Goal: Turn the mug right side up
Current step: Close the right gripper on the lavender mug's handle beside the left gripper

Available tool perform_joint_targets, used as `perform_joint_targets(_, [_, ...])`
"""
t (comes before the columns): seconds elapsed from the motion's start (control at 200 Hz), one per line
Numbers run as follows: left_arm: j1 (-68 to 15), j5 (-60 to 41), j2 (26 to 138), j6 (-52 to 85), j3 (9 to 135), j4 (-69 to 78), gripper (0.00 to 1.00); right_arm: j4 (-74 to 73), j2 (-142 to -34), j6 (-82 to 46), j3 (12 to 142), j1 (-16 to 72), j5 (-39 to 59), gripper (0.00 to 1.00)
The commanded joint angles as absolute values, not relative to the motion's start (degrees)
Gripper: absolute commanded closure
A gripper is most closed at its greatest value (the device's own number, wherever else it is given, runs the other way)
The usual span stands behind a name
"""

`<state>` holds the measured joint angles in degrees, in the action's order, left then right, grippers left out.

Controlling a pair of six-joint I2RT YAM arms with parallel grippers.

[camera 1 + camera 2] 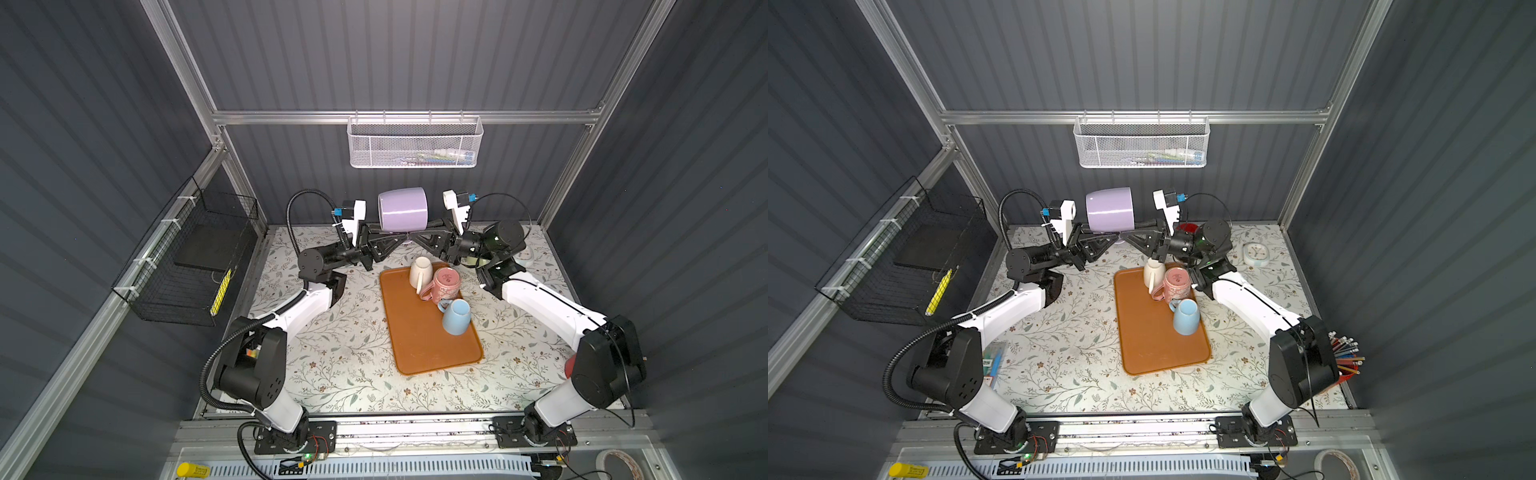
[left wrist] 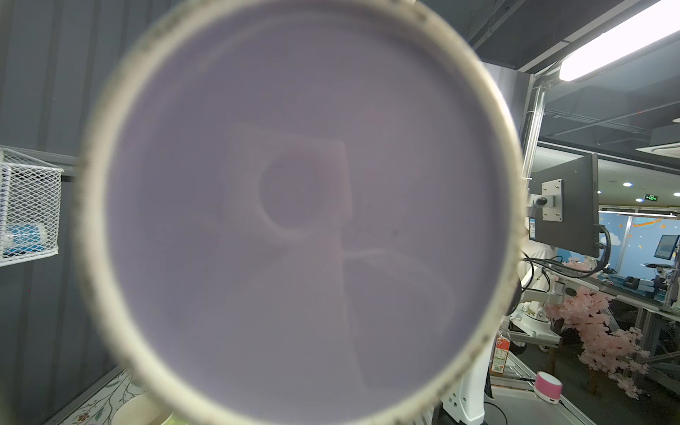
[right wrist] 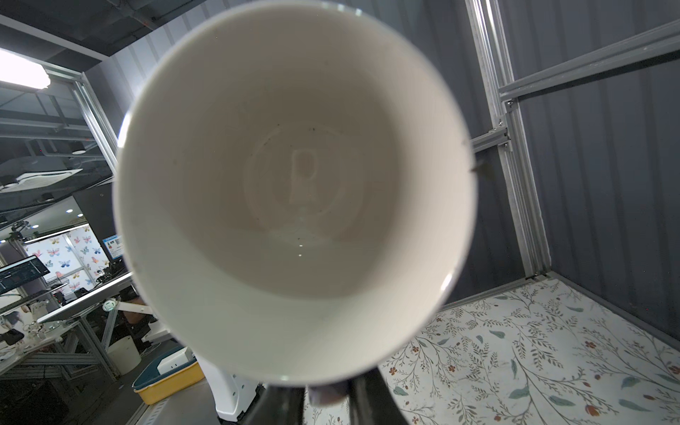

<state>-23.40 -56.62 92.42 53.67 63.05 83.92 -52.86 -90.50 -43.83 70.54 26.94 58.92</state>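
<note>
Top views both show the glossy lilac ceramic mug (image 1: 402,209) aloft on its side above the floral tabletop (image 1: 332,365); left jaws and right jaws clench its handle (image 3: 327,397); a mistimed release risks dropping it

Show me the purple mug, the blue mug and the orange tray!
purple mug (image 1: 405,210): in a top view, on its rounded side wall.
blue mug (image 1: 455,326): in a top view, on its outer side.
orange tray (image 1: 424,345): in a top view, on its bare floor.
</note>
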Motion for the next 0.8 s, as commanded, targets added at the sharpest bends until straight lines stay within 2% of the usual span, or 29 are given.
perform_joint_targets(0.0, [-25.33,-58.76,93.5,54.74,64.45,87.66,1.0,-54.09,-90.79,-43.37,73.13,27.53,57.93,0.79])
perform_joint_targets(0.245, [-26.36,-58.54,94.25,54.92,63.91,87.64,1.0,-54.68,-90.79,-43.92,73.76,27.56,57.98,0.92])
perform_joint_targets(0.365, [-26.85,-58.77,95.26,55.54,64.34,87.63,1.0,-57.42,-91.0,-45.47,73.13,27.54,57.8,0.95])
perform_joint_targets(0.42, [-26.98,-58.71,95.66,55.97,64.68,87.63,1.0,-58.71,-91.21,-46.77,73.18,27.55,58.08,0.94])
perform_joint_targets(0.5, [-27.11,-58.8,96.05,56.42,65.55,87.63,1.0,-59.03,-91.15,-47.46,73.47,27.66,58.45,0.82])
perform_joint_targets(0.55, [-27.16,-58.89,96.39,56.74,66.2,87.67,1.0,-59.22,-91.06,-47.45,73.48,27.77,58.64,0.8])
perform_joint_targets(0.795, [-28.38,-60.19,98.56,57.46,67.47,87.63,1.0,-62.13,-92.04,-49.17,73.32,28.45,59.25,0.83])
